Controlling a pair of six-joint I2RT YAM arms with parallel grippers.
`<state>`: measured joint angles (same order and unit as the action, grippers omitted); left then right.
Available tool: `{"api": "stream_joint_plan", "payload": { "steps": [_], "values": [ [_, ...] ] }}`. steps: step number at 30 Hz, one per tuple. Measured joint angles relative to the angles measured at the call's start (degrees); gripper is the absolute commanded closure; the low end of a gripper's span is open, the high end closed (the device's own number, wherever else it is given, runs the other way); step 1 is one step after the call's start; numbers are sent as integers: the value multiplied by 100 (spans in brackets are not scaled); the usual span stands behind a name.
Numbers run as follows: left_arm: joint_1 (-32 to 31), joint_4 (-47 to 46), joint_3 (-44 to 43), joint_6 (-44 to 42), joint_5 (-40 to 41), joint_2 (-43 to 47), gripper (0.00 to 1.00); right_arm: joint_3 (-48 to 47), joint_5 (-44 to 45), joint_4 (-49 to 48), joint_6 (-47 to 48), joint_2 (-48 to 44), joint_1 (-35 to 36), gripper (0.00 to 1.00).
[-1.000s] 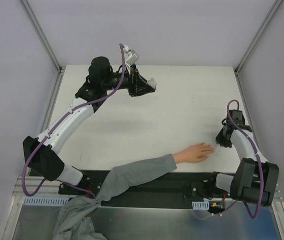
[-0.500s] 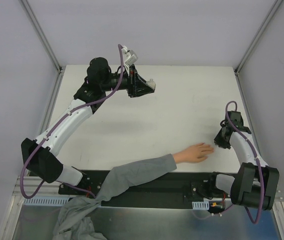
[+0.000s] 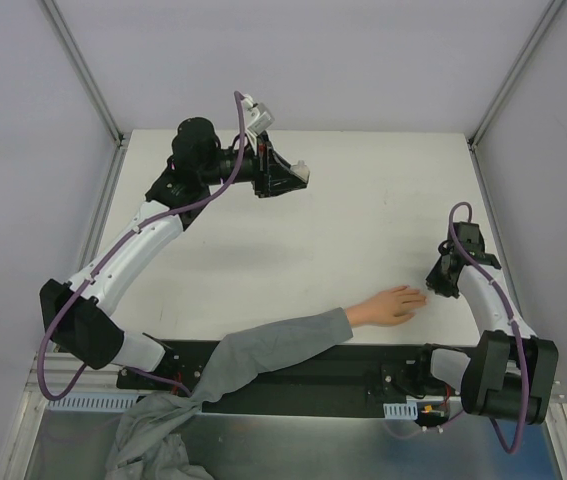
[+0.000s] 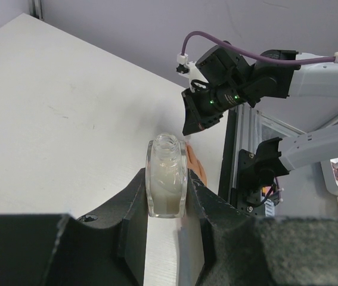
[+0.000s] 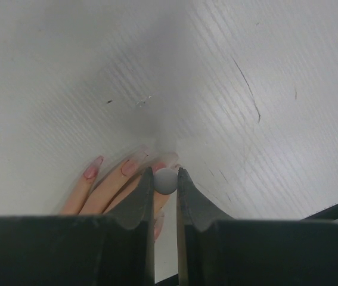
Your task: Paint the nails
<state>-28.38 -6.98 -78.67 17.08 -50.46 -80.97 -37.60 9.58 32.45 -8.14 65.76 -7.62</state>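
The white table point(image 3: 343, 230) is matte, with a few thin dark scratches point(image 5: 246, 89). A pale peach hand point(image 3: 391, 306) lies palm down near its front edge, right of centre. The grey sleeve point(image 3: 273, 345) trails off that edge. The nails point(image 5: 92, 171) look pinkish, though blurred.

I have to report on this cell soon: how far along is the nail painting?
Done: the bottle is uncapped and clamped in the left gripper, away from the hand. In hand: the right gripper pinches a round grey cap, probably the brush's, right over the fingertips. The nails in view look pinkish, but I cannot tell if that is fresh polish. Left: any unpainted nails, then recapping.
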Motion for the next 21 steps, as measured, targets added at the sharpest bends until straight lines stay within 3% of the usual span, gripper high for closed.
{"api": "stream_joint_plan", "payload": {
  "steps": [8,17,21],
  "values": [
    [0,0,79,2,0,125,100,-144,127,348,4,-297,4,100],
    [-2,-28,546,201,369,651,100,-1617,297,1071,251,-693,101,99],
    [-96,-70,938,299,765,1034,100,-2013,-15,1338,461,-748,341,100]
  ]
}}
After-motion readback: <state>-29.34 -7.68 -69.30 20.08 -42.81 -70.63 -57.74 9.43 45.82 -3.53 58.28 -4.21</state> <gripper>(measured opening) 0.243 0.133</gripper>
